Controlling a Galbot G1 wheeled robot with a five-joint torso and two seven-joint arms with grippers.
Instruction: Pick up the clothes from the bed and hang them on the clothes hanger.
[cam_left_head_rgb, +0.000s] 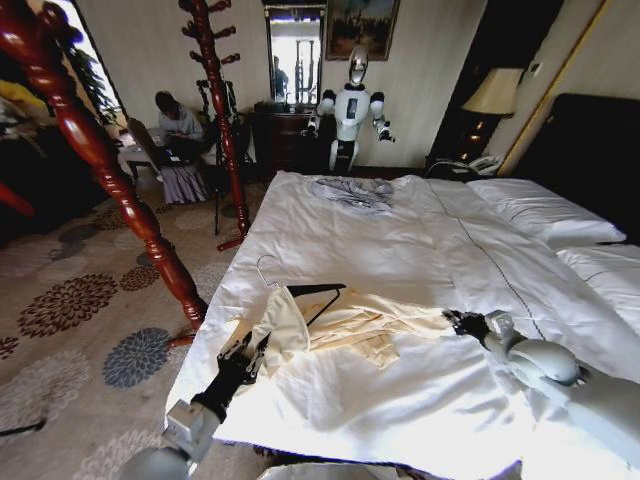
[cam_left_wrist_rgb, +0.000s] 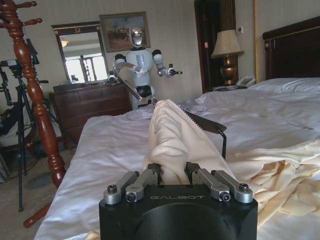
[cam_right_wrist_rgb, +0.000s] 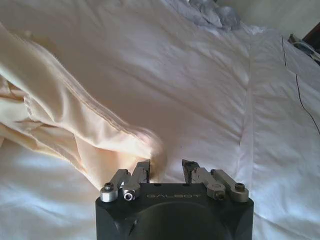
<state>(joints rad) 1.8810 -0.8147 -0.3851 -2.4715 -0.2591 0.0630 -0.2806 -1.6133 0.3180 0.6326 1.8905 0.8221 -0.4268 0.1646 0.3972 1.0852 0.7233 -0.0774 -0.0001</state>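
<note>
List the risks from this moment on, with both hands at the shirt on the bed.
1. The left hand is shut on a bunched fold of the shirt draped over one end of the hanger; lifting may slide the fabric off or drag the hanger along.
2. The right hand is open at the shirt's other edge, so that side may sag or trail on the bed.

Left pincer (cam_left_head_rgb: 252, 352) raised and clamped shut, right pincer (cam_left_head_rgb: 458, 321) low, fingers parted, both arms extended forward
</note>
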